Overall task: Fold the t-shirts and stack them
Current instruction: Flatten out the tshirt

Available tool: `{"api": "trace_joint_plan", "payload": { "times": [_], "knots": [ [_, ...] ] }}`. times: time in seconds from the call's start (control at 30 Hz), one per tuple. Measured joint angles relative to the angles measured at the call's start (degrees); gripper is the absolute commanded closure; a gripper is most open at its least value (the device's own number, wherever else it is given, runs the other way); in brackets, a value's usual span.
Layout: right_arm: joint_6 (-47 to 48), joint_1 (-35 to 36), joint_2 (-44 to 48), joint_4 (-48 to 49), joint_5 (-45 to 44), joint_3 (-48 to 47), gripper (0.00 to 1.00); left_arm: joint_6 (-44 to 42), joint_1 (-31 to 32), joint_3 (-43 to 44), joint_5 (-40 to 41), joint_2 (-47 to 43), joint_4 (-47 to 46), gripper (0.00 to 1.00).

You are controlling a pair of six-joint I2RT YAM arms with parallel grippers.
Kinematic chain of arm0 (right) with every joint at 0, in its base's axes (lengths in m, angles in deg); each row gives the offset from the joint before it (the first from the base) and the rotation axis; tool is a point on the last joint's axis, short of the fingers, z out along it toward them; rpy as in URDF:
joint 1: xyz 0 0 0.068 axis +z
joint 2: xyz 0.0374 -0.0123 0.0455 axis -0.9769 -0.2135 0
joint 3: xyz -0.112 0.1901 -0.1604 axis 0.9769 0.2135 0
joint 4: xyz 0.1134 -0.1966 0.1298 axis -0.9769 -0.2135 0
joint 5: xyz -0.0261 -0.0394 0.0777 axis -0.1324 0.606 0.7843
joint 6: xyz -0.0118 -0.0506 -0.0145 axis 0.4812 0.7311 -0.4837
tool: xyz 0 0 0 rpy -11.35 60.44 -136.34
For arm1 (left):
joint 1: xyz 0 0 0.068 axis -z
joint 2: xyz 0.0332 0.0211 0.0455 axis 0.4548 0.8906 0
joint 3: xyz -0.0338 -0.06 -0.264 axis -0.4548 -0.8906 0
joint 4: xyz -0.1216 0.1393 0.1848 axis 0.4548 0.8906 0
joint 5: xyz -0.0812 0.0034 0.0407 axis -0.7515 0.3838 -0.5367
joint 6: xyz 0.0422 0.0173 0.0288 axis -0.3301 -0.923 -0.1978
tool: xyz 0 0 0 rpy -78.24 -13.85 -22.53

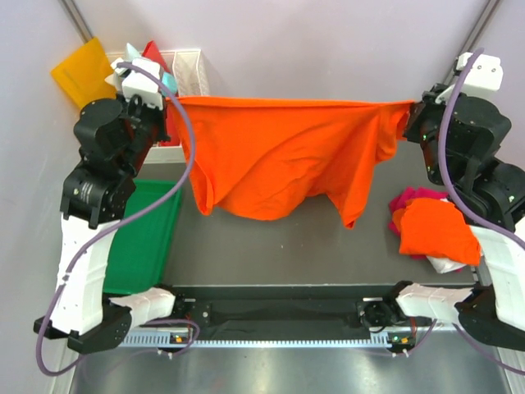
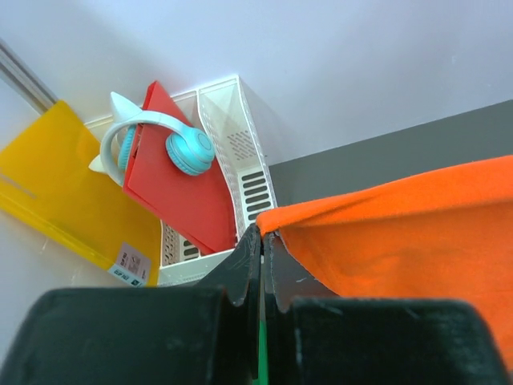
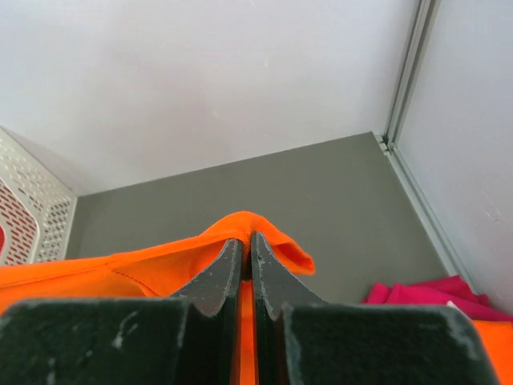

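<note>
Currently the orange t-shirt (image 1: 279, 156) is held stretched above the table (image 1: 328, 238), long axis left to right, one end clamped in the left gripper (image 2: 262, 237), the other in the right gripper (image 3: 247, 241).

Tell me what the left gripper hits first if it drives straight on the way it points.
Probably the white slotted basket, just beyond the left gripper; depth is unclear.
</note>
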State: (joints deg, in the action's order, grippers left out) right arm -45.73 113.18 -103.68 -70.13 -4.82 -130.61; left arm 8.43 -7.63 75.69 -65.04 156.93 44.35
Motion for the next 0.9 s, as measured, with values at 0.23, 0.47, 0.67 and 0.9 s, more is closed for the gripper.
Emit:
{"api": "trace_joint_plan", "payload": {
  "times": [0.23,0.47,0.67,0.9],
  "knots": [
    [2.7,-0.2,-6.9,-2.9,0.1,-10.9,1.00,-1.0,0.1,3.4,0.7,2.4,-0.6,1.00],
    [1.2,-11.0,-18.9,-1.0,2.4,-16.7,1.00,-1.1,-1.4,12.7,2.0,19.7,-3.4,1.00],
    [1.9,-12.6,-23.5,1.2,4.6,-20.4,1.00,0.2,-3.3,25.6,1.8,33.6,-1.7,1.00],
    [4.9,-7.0,-9.0,3.7,4.0,-9.3,1.00,2.9,-3.4,15.8,-1.5,18.3,-1.3,1.00]
  ]
}}
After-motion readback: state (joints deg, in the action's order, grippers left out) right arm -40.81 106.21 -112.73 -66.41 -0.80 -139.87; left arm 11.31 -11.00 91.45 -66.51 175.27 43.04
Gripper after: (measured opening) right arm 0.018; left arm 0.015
